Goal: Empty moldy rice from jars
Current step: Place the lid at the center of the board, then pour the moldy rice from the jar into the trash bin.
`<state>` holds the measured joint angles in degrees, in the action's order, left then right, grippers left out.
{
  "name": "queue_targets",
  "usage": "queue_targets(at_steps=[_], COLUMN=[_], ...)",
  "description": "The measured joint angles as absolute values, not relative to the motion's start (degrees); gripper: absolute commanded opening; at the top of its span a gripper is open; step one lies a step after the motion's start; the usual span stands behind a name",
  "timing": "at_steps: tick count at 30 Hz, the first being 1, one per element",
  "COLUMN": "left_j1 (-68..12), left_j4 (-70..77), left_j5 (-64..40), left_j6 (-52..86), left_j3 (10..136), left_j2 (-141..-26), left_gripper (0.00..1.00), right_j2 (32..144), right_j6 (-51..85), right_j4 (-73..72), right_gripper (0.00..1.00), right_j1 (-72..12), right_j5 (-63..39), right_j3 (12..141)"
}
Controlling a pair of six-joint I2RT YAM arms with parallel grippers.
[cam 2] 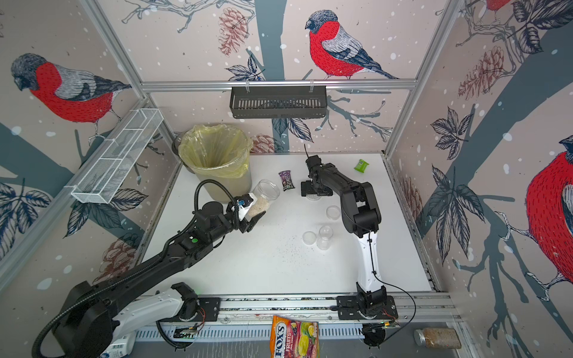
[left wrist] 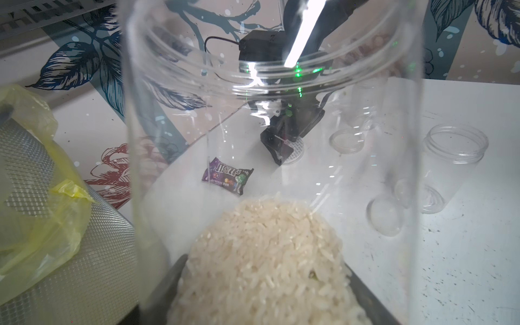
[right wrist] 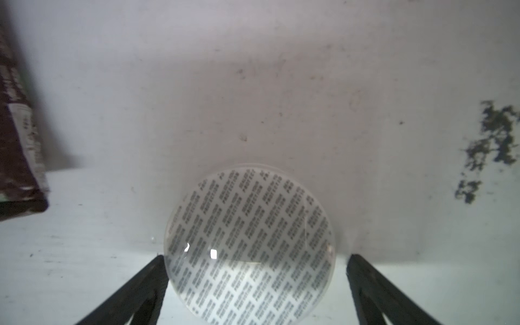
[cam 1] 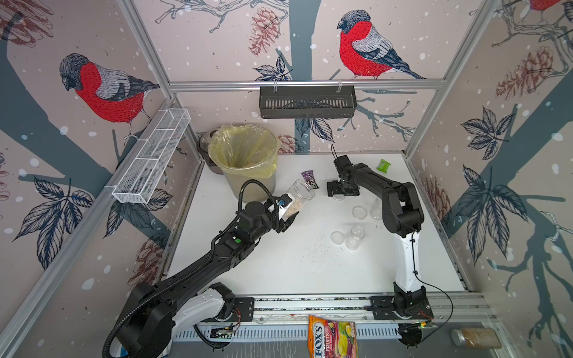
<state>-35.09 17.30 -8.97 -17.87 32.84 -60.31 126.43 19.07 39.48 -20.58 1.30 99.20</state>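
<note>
My left gripper [cam 1: 288, 214] [left wrist: 267, 287] is shut on the wide clear jar [cam 1: 300, 192] [cam 2: 266, 191], holding it lidless and tilted beside the bin. Moldy rice [left wrist: 267, 253] [cam 1: 291, 210] lies heaped at its lower end, between the fingers. My right gripper [cam 1: 342, 189] [right wrist: 255, 257] stands open low over the table, its jaws either side of the dotted silver lid [right wrist: 250, 242] [cam 1: 338, 196], which lies flat. A slim jar [cam 1: 355, 237] [left wrist: 450, 168] stands empty with its clear lid [cam 1: 337, 238] beside it. A second slim jar [cam 1: 375, 209] is partly behind the right arm, near another clear lid [cam 1: 359, 213].
A bin [cam 1: 245, 155] lined with a yellow bag stands at the back left. A purple candy packet [cam 1: 310, 179] and a green packet [cam 1: 383, 165] lie on the table. A Fox's sweets bag [cam 1: 333, 338] and a brown-filled jar [cam 1: 477, 338] lie in front of the rail. Dark specks dot the table's middle.
</note>
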Motion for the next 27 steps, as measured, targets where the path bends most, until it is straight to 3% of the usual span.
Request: queue_targets(at_steps=[14,21,27], left_j1=[-35.09,-35.09,-35.09], left_j4=[16.14,16.14,16.64], left_j5=[-8.80,-8.80,-8.73], left_j6=[-16.91,-16.40,-14.52], left_j3=[33.56,33.58,33.58], left_j2=[-60.16,-59.92,-58.72], left_gripper=[0.00,0.00,0.00], right_j2=[106.17,90.00,75.44], right_j6=[16.32,16.60,20.27], right_j4=[39.29,32.08,19.94], right_gripper=[1.00,1.00,1.00], right_j1=[-20.34,-20.91,-26.15], right_j5=[-2.48,-15.86,-25.54], right_j3=[95.46,82.72,69.93])
